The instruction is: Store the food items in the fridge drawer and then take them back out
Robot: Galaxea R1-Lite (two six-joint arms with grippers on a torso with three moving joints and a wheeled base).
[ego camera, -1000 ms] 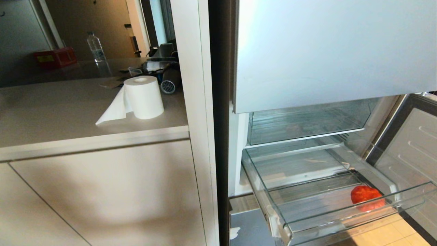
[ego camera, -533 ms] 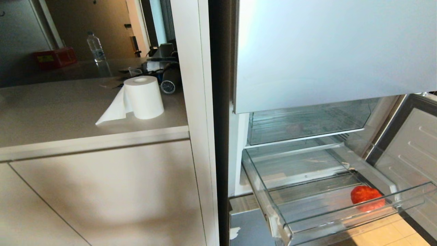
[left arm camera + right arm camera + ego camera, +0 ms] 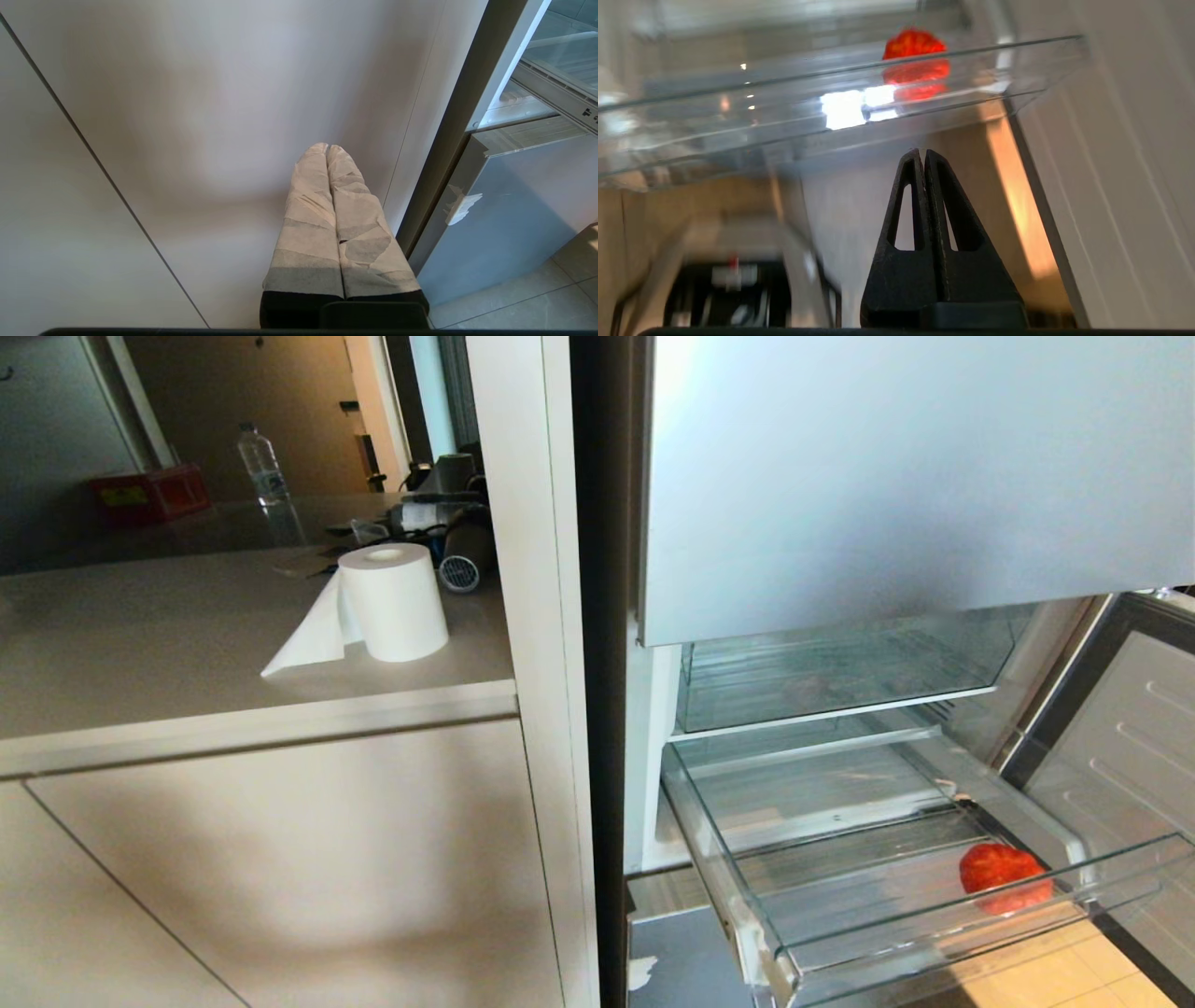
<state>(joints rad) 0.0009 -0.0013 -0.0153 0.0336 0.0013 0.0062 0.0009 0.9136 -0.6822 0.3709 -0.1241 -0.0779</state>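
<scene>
— Any writing you can read from here?

— Hardly. The red box [image 3: 149, 493] at the back of the counter [image 3: 140, 644] has a yellowish label, too small to make out, and the water bottle [image 3: 260, 464] beside it has a label I can't read either. The front of the pulled-out fridge drawer [image 3: 934, 933] is plain clear plastic, no lettering.

— Where's the food?

— One red-orange, tomato-like piece [image 3: 1001, 870] lies on the ribbed bottom near the drawer's front right corner. I see only that one.

— And the grippers?

— The right gripper [image 3: 923, 151] sits below and in front of the drawer, black fingers pressed together, holding nothing. In its own view the tomato [image 3: 915, 51] shows up through the clear front wall, well apart from the tips. The left gripper [image 3: 327, 147], fingers wrapped in pale tape and closed tight, hangs before the white cabinet door [image 3: 210, 116], beside the fridge's edge.

— Anything hard to see?

— Neither arm shows from the head. The drawer's right end is cut off, and the clutter behind the paper towel roll [image 3: 392, 602] is half hidden by the cabinet panel [image 3: 532, 616].
</scene>
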